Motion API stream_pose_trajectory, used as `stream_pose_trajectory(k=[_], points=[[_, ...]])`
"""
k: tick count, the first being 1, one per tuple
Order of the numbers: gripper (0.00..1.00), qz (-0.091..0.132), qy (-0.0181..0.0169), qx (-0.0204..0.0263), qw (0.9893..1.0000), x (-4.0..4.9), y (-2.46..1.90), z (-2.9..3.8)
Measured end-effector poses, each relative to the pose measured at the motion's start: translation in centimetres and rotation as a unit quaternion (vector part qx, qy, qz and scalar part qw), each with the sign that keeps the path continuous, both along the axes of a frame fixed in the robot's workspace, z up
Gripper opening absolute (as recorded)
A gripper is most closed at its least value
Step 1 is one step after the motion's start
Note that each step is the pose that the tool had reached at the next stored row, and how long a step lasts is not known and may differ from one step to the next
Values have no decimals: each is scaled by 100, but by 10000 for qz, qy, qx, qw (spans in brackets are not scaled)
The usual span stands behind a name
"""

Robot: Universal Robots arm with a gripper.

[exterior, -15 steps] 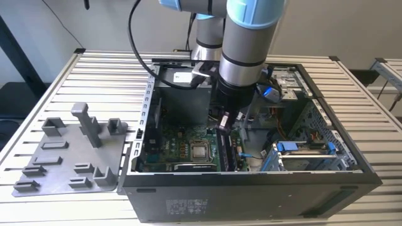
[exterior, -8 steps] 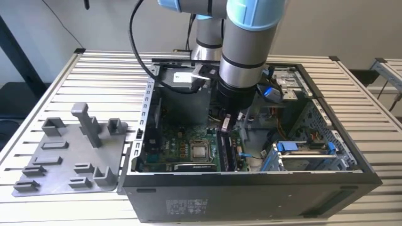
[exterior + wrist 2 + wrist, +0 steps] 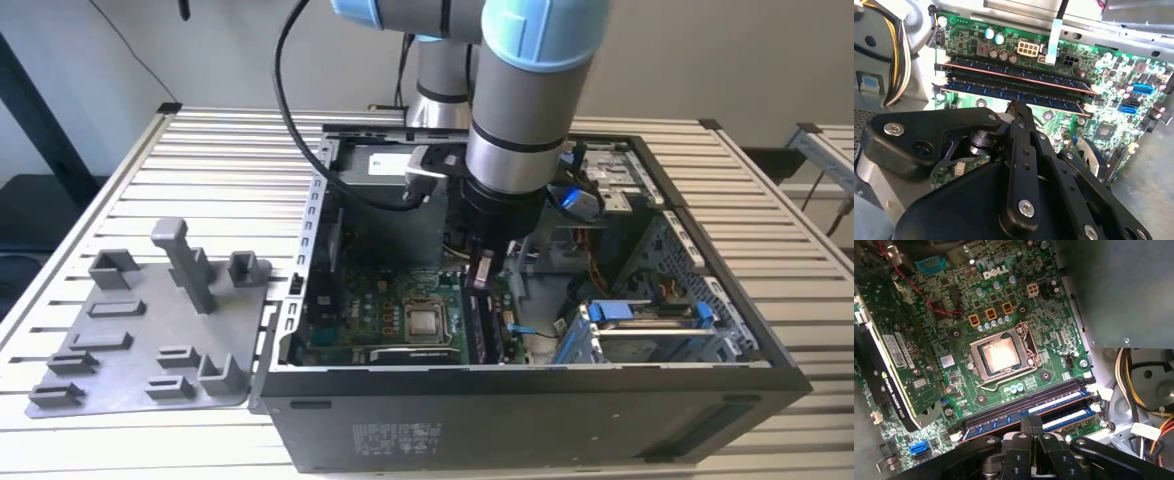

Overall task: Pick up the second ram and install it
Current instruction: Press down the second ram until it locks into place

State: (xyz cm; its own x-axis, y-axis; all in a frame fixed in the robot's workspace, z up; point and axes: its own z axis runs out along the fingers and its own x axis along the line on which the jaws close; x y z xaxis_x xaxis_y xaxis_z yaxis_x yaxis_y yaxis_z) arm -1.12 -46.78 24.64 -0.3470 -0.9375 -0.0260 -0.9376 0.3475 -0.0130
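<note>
The second ram is a dark bluish stick standing edge-up in the motherboard slot nearer my gripper, also visible in the first wrist view. Another stick sits in the slot just beyond it. My gripper is down inside the open computer case, its fingers shut together with nothing between them. The tips are near the middle of the second ram; whether they touch it I cannot tell. In the exterior view my gripper hangs above the board.
A CPU socket and a graphics card lie beside the ram slots. Yellow cables run near one end of the slots. Blue drive clips sit at the case's right. A grey plastic tray lies on the table, left of the case.
</note>
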Motion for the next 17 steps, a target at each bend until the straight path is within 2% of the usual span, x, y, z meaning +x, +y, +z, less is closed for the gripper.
stream_pose_trajectory(k=[3,5,7,11,14,17], points=[[11,252,-25,-1,9997,1,-1,-11],[11,432,-36,0,9991,1,-1,-20],[11,611,-37,1,9981,0,-1,-42],[11,938,-33,3,9956,-3,-1,-89],[11,1071,-11,5,9942,-7,-8,-104],[11,1074,-4,7,9942,-7,-14,-106]])
